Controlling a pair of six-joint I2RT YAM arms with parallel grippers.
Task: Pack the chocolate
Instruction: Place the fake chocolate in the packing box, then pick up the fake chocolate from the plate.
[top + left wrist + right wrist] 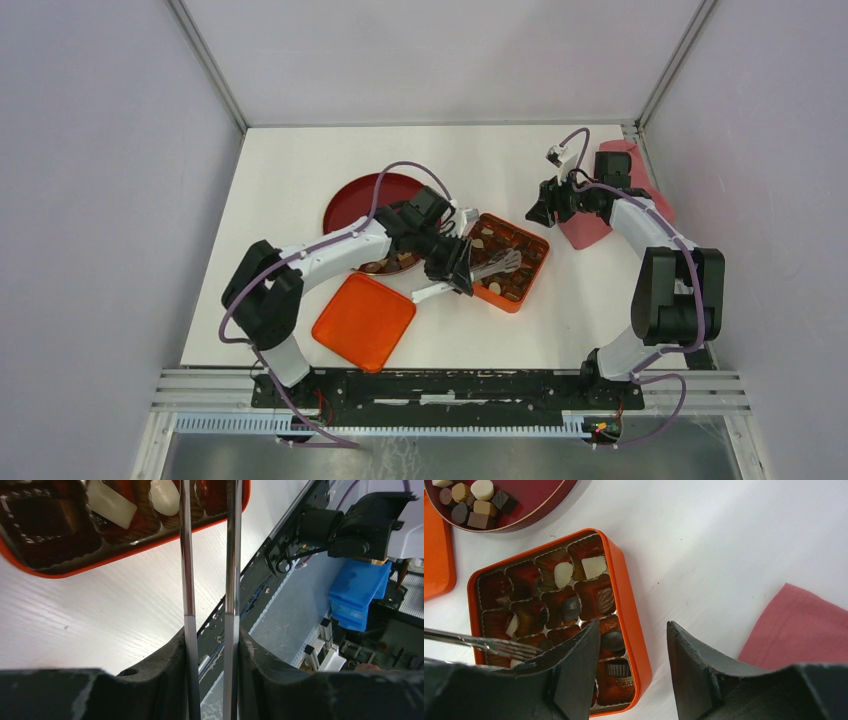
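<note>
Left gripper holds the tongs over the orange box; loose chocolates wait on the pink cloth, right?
Not the cloth: the loose chocolates sit on the dark red plate, as the right wrist view shows. The left gripper does hold the tongs.

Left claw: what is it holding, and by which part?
The left claw pinches metal tongs across both arms, partway along; tips free over the orange box.

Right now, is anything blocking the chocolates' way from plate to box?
Nothing visible. The chocolates sit on the plate beside the open box, its lid off to the side; only the tongs reach over it.
</note>
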